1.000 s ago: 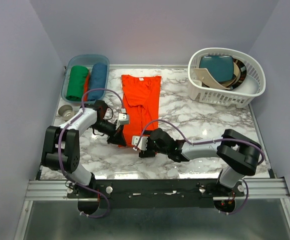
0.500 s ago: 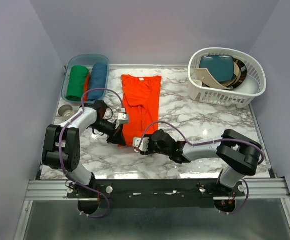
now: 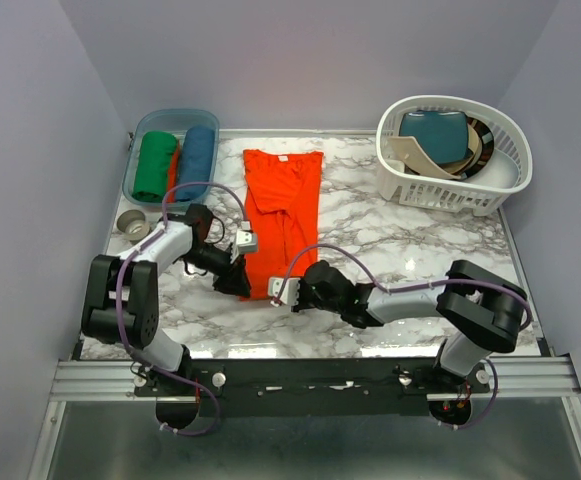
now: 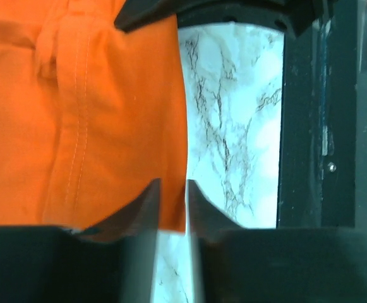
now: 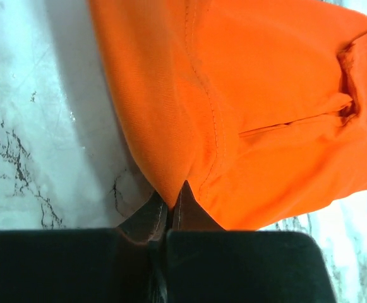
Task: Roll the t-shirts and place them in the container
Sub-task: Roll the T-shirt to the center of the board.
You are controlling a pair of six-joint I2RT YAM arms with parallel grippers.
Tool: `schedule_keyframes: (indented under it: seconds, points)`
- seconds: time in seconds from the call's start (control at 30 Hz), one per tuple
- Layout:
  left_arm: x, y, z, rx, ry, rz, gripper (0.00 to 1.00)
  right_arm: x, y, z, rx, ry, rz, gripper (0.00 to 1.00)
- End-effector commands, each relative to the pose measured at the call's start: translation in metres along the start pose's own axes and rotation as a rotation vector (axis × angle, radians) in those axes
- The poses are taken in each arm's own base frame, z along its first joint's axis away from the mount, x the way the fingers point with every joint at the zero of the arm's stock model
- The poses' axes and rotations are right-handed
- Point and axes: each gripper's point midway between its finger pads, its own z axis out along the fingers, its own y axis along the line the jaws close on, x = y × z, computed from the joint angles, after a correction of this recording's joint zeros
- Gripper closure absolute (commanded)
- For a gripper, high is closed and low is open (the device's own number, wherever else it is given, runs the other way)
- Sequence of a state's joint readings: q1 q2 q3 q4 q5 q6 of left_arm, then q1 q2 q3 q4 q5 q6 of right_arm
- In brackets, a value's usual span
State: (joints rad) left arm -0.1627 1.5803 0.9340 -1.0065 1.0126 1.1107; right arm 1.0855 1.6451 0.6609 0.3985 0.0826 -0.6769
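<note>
the t-shirt [image 3: 283,215] lies lengthwise in the middle of the table [image 3: 400,235], collar toward the back. at back left a tub [image 3: 175,113] holds three rolled t-shirts [image 3: 155,165] side by side. a tape roll [image 3: 132,222] sits just before it. at back right a laundry basket [image 3: 510,130] holds folded items [image 3: 435,130]. the left gripper [image 3: 242,285] and right gripper [image 3: 278,292] sit at the t-shirt's near corners.

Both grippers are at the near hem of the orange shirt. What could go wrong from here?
1. The left gripper has its jaws slightly apart, with nothing between them, above the t-shirt's corner. That corner may slip free and the roll could start crooked.
2. The right gripper is shut on a thin pinch of hem. It might hold only some layers, or the fabric could pull out under tension.
</note>
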Motion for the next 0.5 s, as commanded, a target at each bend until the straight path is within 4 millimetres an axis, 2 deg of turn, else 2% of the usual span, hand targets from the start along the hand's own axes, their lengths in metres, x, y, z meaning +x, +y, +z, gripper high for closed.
schedule_keyframes:
  seconds: [0.0, 0.07, 0.1, 0.17, 0.2, 0.27, 0.3, 0.33, 0.4, 0.47]
  points:
    - [0.009, 0.003, -0.012, -0.171, 0.028, 0.143, 0.51, -0.001, 0.018, -0.008, -0.090, 0.002, 0.033, 0.99]
    - [0.007, 0.009, -0.019, -0.263, 0.034, 0.259, 0.46, 0.003, 0.022, -0.012, -0.117, 0.022, 0.037, 0.99]
    - [0.011, 0.002, -0.021, -0.303, 0.031, 0.325, 0.42, 0.001, 0.027, -0.013, -0.154, 0.010, 0.047, 0.99]
    - [0.009, 0.003, -0.022, -0.358, 0.028, 0.462, 0.36, 0.002, 0.028, -0.016, -0.174, 0.019, 0.064, 0.99]
    - [0.015, -0.003, -0.020, -0.382, 0.027, 0.514, 0.33, 0.002, 0.030, -0.018, -0.197, 0.015, 0.075, 0.99]
    - [0.009, -0.002, -0.017, -0.429, 0.000, 0.631, 0.29, -0.001, 0.030, -0.021, -0.215, 0.015, 0.077, 0.99]
    - [0.000, -0.005, -0.021, -0.484, -0.031, 0.699, 0.02, -0.003, 0.032, -0.021, -0.235, 0.012, 0.083, 0.99]
    - [0.001, 0.001, -0.017, -0.529, -0.061, 0.752, 0.01, 0.000, 0.035, -0.022, -0.250, 0.028, 0.088, 0.99]
    - [-0.006, -0.007, -0.012, -0.568, -0.097, 0.871, 0.01, -0.004, 0.037, -0.022, -0.271, 0.030, 0.113, 0.99]
    - [0.005, -0.008, -0.001, -0.578, -0.093, 0.926, 0.01, -0.002, 0.040, -0.024, -0.290, 0.042, 0.125, 0.99]
